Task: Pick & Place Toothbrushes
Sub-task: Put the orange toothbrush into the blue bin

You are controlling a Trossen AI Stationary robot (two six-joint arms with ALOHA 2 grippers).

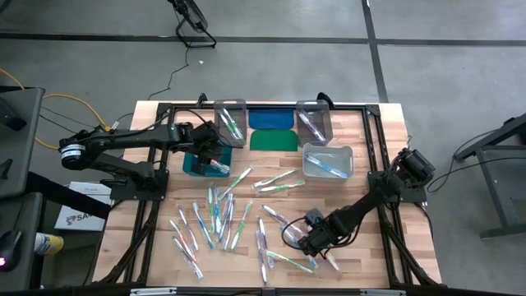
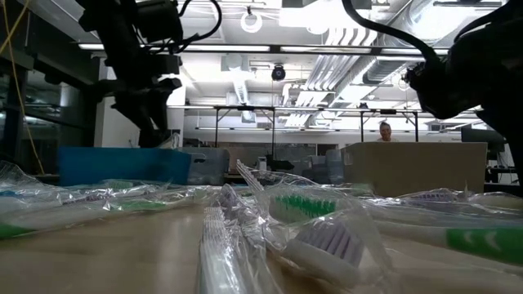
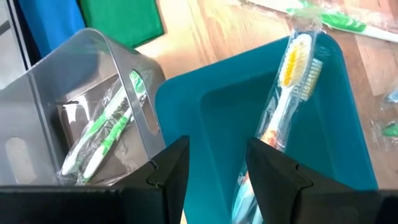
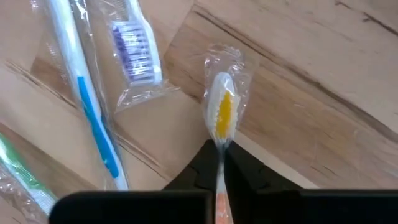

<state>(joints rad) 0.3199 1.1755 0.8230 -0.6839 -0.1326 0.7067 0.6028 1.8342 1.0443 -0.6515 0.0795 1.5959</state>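
Wrapped orange brush (image 4: 221, 115) pinched in right gripper (image 4: 221, 163); left gripper (image 3: 216, 163) apart over teal bin (image 3: 339, 134) w/ brush.

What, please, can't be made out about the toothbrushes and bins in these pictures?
- Yellow toothbrush in the right hand: handle cut off by the right wrist view's edge.
- Teal bin: its bottom is hidden behind the left hand in the left wrist view.
- Low view: bin contents hidden by their walls and blurred wrappers.

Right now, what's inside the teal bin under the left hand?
The teal bin holds a wrapped yellow-bristled toothbrush leaning on its wall. The left hand covers whatever lies lower.
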